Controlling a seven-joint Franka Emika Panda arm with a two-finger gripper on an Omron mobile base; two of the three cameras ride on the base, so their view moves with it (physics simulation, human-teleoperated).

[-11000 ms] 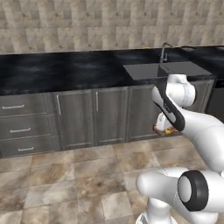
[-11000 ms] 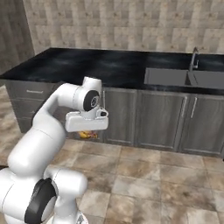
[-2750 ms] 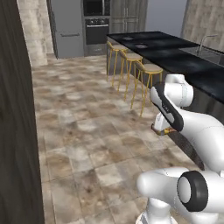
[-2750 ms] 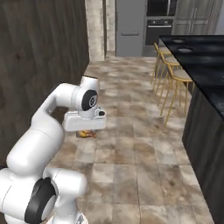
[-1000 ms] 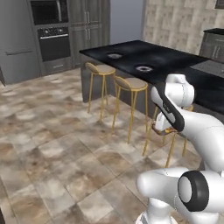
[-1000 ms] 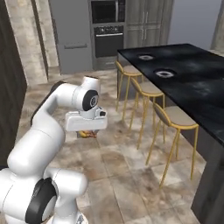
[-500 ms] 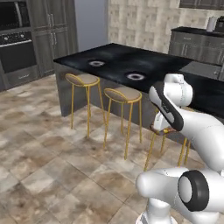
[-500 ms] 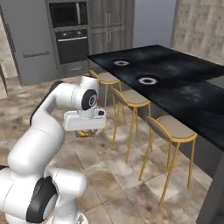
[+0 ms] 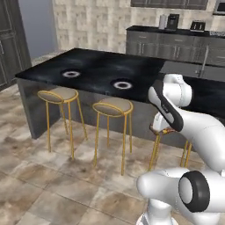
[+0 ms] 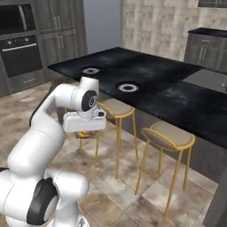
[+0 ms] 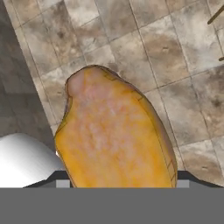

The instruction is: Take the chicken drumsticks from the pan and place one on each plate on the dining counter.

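Between the jaws of the gripper (image 10: 85, 133) sits a golden-orange chicken drumstick (image 11: 114, 135), held at its sides and lifted clear of the floor; in the hand view the piece spreads from the finger tips outward, with brown stone floor tiles (image 11: 175, 74) beyond it; in the right base view a bit of orange shows just under the white hand, and in the left base view the same orange spot (image 9: 161, 130) peeks out beneath the forearm. Ahead of the gripper and higher than it stands the dining counter (image 9: 105, 70), its glossy black marbled top carrying two plates; the nearer plate (image 9: 122, 85) lies forward and slightly to the gripper's left, the farther plate (image 9: 71, 74) well beyond that, more to the left; both look bare. Under the counter edge, between gripper and plates, stand gold-legged stools (image 9: 113, 107) with tan seats; one stool (image 10: 116, 107) is just beside the hand in the right base view. Far behind the counter runs a wall counter (image 9: 176, 41) with grey cabinets.
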